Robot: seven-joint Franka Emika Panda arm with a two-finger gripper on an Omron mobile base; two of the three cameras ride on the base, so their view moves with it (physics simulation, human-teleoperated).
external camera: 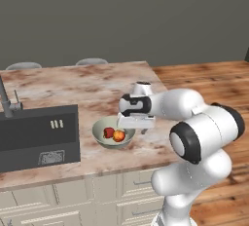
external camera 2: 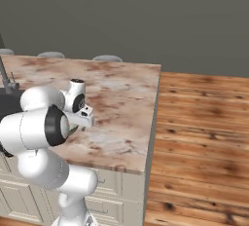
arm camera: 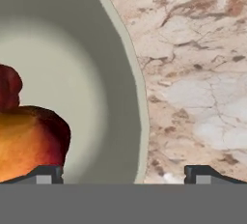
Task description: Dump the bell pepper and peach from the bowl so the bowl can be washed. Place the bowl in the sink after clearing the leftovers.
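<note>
The pale cream bowl (external camera: pixel 99 125) stands on the marble counter just right of the sink (external camera: pixel 34 137). Inside it lie the deep red bell pepper (external camera: pixel 108 132) and, to its right, the orange-yellow peach (external camera: pixel 119 135). My gripper (external camera: pixel 138 130) hangs open over the bowl's right rim, pointing down. In the hand view the gripper (arm camera: pixel 124 175) straddles that rim: one fingertip (arm camera: pixel 46 174) is over the bowl's (arm camera: pixel 96 73) inside beside the peach (arm camera: pixel 29 141), the other over the counter outside. The bell pepper (arm camera: pixel 8 88) shows behind the peach. Nothing is held.
The dark sink has a ribbed section and a grey tap (external camera: pixel 6 98) at its back left. The counter's right edge (external camera: pixel 155 81) drops to a wooden floor (external camera: pixel 209 84). Two stool tops (external camera: pixel 23 65) show behind the counter's far edge.
</note>
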